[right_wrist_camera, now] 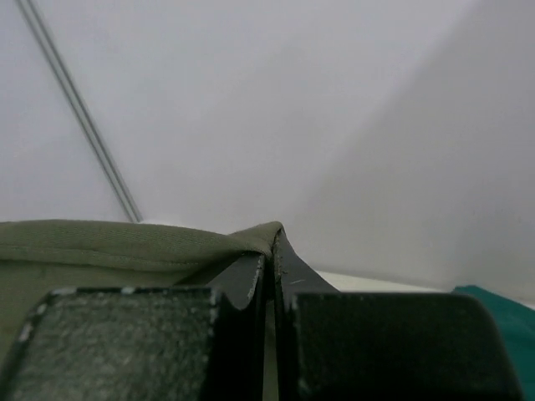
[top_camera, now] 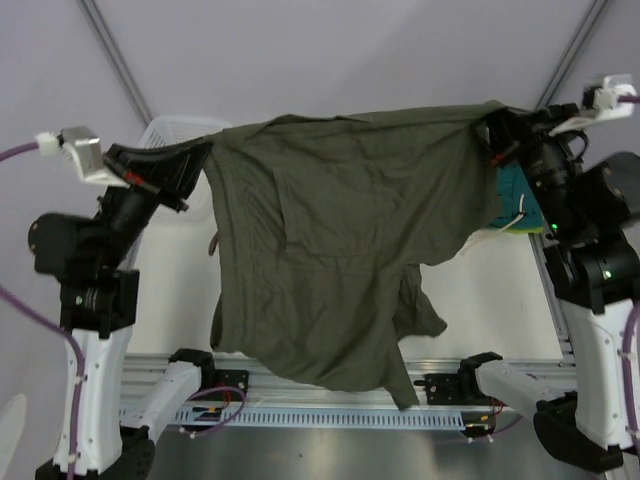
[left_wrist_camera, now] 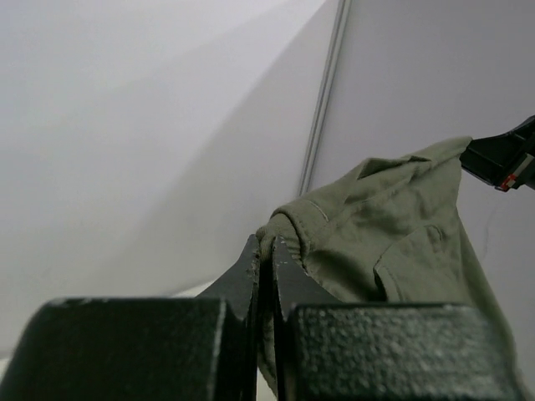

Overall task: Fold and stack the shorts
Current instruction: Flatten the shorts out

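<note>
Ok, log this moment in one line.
left pincer: shut on olive-green cloth shorts | right pincer: shut on them | shorts: hanging spread, unfolded | teal cloth shorts: near right pincer

Between left tool [top_camera: 207, 152] and right tool [top_camera: 487, 127]: shorts [top_camera: 330, 230], above table [top_camera: 490, 300].

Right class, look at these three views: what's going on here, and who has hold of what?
The olive-green shorts hang spread in the air between the two grippers. The left gripper is shut on one top corner and the right gripper on the other. The legs hang loose and are not yet folded. A folded teal pair lies near the right gripper.
</note>
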{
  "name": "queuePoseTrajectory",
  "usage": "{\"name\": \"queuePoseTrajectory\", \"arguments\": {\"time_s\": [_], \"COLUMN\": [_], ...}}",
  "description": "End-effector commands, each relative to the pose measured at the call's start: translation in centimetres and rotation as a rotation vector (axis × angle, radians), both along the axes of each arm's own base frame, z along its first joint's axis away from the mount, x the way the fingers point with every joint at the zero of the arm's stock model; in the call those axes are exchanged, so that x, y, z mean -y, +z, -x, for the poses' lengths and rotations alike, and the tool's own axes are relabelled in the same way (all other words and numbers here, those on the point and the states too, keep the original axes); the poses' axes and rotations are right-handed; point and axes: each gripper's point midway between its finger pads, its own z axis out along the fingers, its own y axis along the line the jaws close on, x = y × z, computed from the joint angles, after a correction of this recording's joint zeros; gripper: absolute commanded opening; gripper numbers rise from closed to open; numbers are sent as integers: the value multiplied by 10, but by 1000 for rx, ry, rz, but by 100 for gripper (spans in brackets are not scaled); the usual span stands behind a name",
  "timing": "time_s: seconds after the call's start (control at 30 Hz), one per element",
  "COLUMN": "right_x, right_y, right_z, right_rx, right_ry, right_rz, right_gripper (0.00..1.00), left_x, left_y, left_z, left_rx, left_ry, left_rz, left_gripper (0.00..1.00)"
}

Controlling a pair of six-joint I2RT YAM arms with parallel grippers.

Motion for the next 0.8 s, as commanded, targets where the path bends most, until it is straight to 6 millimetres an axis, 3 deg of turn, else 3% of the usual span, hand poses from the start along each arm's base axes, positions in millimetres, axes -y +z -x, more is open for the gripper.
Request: {"name": "queuePoseTrajectory", "arguments": {"time_s": [0.0,0.03,0.17,0.2,0.23,0.27,0.3,0.33,0.37,0.4,0.43,0.47,0.53,0.63,0.67,0.7,0.73,0.77], "right_x": [-3,-5,-11,-17,-17,-12,-15,-18,-16,-21,-23,-24,-29,-34,-35,-37,-38,-38], "right_y": [-32,-41,-81,-93,-98,-91,-106,-106,-82,-95,-89,-69,-71,-69,-76,-110,-129,-124], "right_z": [-52,-61,-109,-129,-141,-151,-175,-186,-189,-211,-216,-215,-227,-224,-222,-227,-225,-211], "right_rx": [-112,-142,-244,-271,-287,-280,-321,-325,-284,-313,-302,-263,-270,-263,-277,-353,-392,-357], "right_ry": [-56,-57,-52,-31,-29,-34,-30,-13,-14,1,10,16,36,62,69,75,80,93], "right_rz": [33,34,26,23,15,-6,-3,-2,-12,-2,1,-5,-5,-6,-4,0,3,-4], "right_gripper": [0,0,0,0,0,0,0,0,0,0,0,0,0,0,0,0,0,0], "left_x": [-2,0,6,8,10,11,13,12,14,14,14,15,16,19,21,21,21,20], "left_y": [-3,-12,-31,-36,-48,-42,-47,-24,-40,-40,-26,-25,-13,-8,-37,-30,-35,-44], "left_z": [-44,-65,-115,-126,-151,-160,-172,-175,-202,-212,-216,-228,-230,-224,-230,-215,-208,-203], "left_rx": [-58,-89,-140,-155,-194,-185,-200,-156,-204,-207,-183,-183,-153,-122,-182,-142,-132,-133], "left_ry": [44,46,44,39,40,40,36,38,37,37,35,31,24,5,-2,-9,-13,-10], "left_rz": [2,-10,-26,-30,-38,-37,-41,-32,-36,-35,-27,-30,-26,-34,-46,-47,-53,-51], "left_gripper": [0,0,1,0,0,0,0,0,0,0,0,0,0,0,0,0,0,0]}}
